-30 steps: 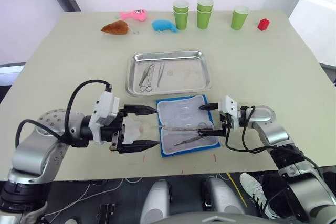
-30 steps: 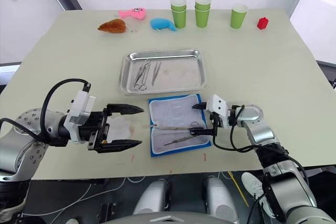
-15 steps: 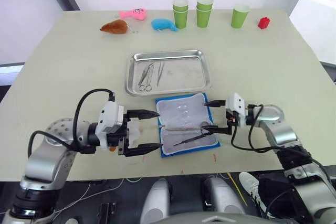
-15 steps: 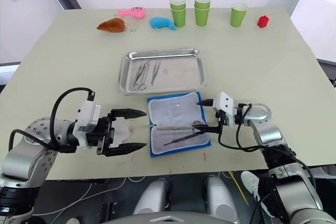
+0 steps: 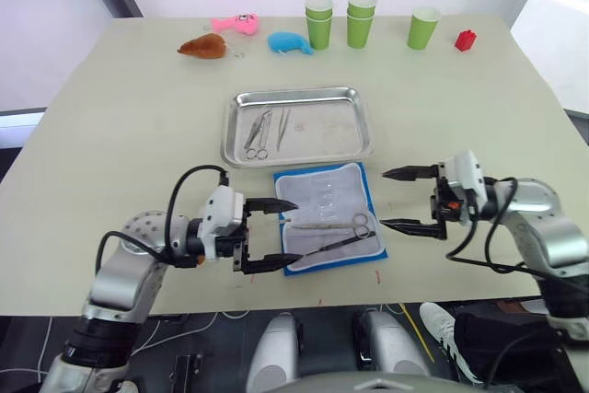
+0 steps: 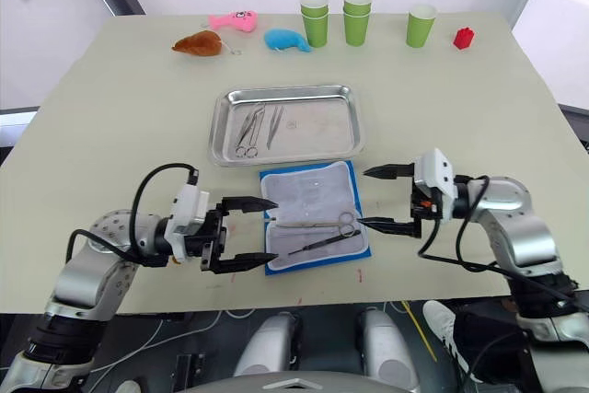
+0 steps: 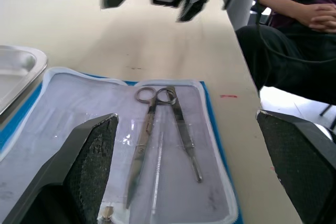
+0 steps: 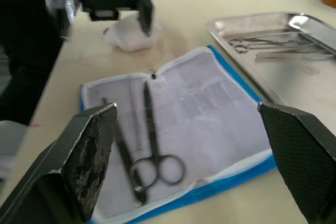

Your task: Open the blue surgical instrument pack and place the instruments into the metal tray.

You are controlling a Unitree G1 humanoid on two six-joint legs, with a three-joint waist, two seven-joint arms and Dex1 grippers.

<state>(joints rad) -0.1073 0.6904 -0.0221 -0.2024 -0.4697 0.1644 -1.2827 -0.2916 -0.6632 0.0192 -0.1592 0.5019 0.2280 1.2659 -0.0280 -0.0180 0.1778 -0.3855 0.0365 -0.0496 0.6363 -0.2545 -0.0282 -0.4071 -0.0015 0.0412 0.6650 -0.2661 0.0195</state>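
- Head views: the pack [image 5: 329,217] lies unfolded on the pale table [image 5: 129,108], a soft blue-edged rectangle with a whitish lining, just in front of the tray [image 5: 299,126].
- The tray is shiny steel, shallow, with rounded corners and a rolled rim; a few thin silver instruments [image 5: 264,131] lie in its left half.
- On the pack's near half lie ring-handled scissors [image 5: 339,232] and a straight thin tool, silver and slim.
- The left gripper [image 5: 283,233] has its fingers spread wide at the pack's left edge, holding nothing; its forearm lies low and level over the table, pointing right.
- The right gripper [image 5: 398,200] is also wide open and empty, off the pack's right side and apart from it, forearm pointing left.
- Far edge: green cups [image 5: 318,22], a red block [image 5: 466,40], and pink, brown and blue soft toys.
- Left wrist view: the textured black fingers [image 7: 92,161] flank the lining; the scissors cross a second slim tool, perhaps forceps, though it is hard to tell. A seated person's clasped hands [image 7: 320,18] show beyond the table.
- Right wrist view: the scissors [image 8: 152,150] lie on the creased lining, the tray [image 8: 273,40] beyond, a smooth, rounded white object near the other gripper.
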